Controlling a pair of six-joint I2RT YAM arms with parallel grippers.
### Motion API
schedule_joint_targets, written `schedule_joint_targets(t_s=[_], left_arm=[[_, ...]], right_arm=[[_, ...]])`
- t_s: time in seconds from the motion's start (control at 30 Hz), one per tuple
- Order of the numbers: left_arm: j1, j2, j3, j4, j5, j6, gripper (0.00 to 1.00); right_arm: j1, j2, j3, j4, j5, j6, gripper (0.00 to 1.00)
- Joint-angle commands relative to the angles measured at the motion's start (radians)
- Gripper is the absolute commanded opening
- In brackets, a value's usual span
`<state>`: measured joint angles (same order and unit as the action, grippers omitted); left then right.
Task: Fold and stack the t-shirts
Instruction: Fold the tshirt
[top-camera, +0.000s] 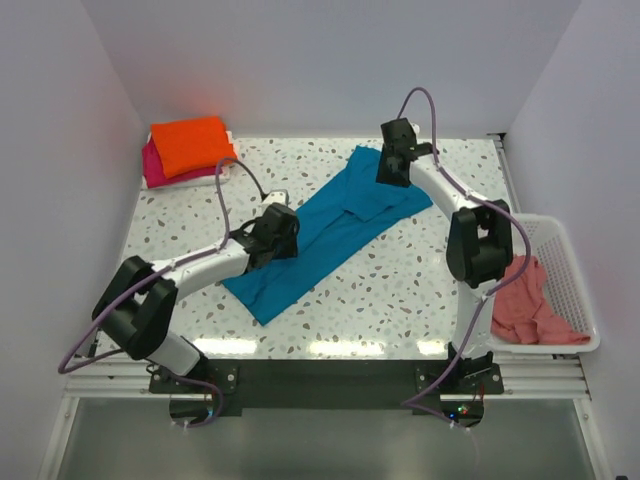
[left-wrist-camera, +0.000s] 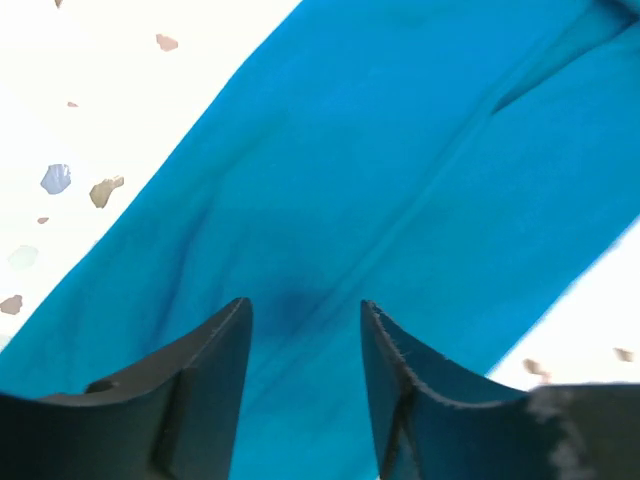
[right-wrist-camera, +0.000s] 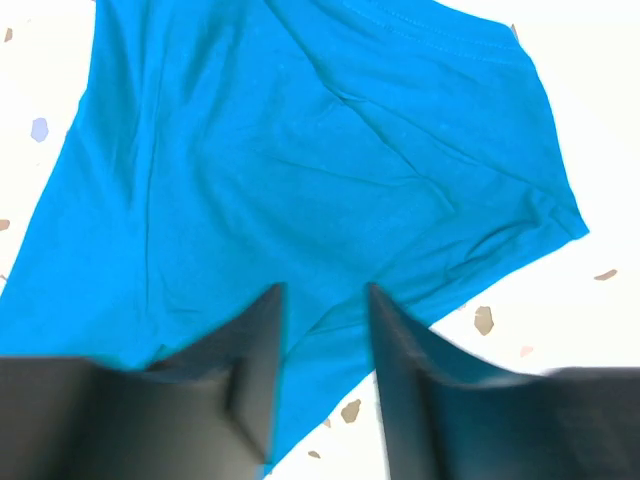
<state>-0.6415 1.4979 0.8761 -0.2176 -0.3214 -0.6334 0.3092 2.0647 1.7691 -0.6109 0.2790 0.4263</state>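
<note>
Overhead view of a speckled white desk (top-camera: 400, 290) with 2 robot arms at its near edge. 2 of the 4 shirts look finished: the orange t-shirt (top-camera: 190, 143) lies folded on top of the magenta t-shirt (top-camera: 152, 168), stacked at the far left corner. The teal t-shirt (top-camera: 330, 235) lies mid-desk as a long diagonal strip, apparently folded lengthwise but not yet folded short or stacked. The left tool (left-wrist-camera: 304, 308) hangs over its near-left part, jaws apart, nothing pinched. The right tool (right-wrist-camera: 325, 292) hangs over its far-right end, likewise apart and empty. At the right edge a white mesh basket (top-camera: 570, 250) holds the salmon t-shirt (top-camera: 525, 300), crumpled at its near end and, it seems, not yet started.
</note>
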Motion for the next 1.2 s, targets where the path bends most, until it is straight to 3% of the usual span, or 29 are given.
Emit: schedule_joint_targets(t_s=[0.0,0.17,0.4,0.6,0.73,0.87,0.97,1.03,1.17], left_arm=[[0.002,0.088,0.038,-0.058,-0.048,0.119,0.50],[-0.003,0.166,0.057,-0.103,-0.056,0.167,0.46],[-0.058,0.156,-0.005,-0.082,-0.007,0.146,0.43],[-0.167,0.174,-0.006,-0.052,0.086,0.084,0.44],[-0.259,0.234,0.046,0.013,0.176,0.034,0.46],[-0.316,0.340,0.162,0.044,0.258,0.006,0.51],[-0.319,0.331,0.178,0.090,0.271,0.008,0.61],[-0.314,0.309,0.184,0.095,0.256,0.017,0.70],[-0.294,0.201,0.172,0.086,0.200,0.032,0.74]], right_arm=[[0.001,0.034,-0.028,0.027,0.002,0.060,0.37],[-0.004,0.107,-0.023,0.037,-0.015,0.063,0.34],[-0.031,0.239,0.078,-0.013,-0.040,0.036,0.34],[-0.053,0.378,0.301,-0.070,-0.040,-0.059,0.38],[-0.056,0.464,0.453,-0.104,-0.035,-0.164,0.50],[-0.065,0.515,0.573,-0.105,-0.029,-0.253,0.71],[-0.064,0.505,0.630,-0.102,-0.031,-0.267,0.88],[-0.065,0.477,0.635,-0.090,-0.037,-0.259,0.93],[-0.062,0.323,0.592,-0.086,-0.021,-0.189,0.98]])
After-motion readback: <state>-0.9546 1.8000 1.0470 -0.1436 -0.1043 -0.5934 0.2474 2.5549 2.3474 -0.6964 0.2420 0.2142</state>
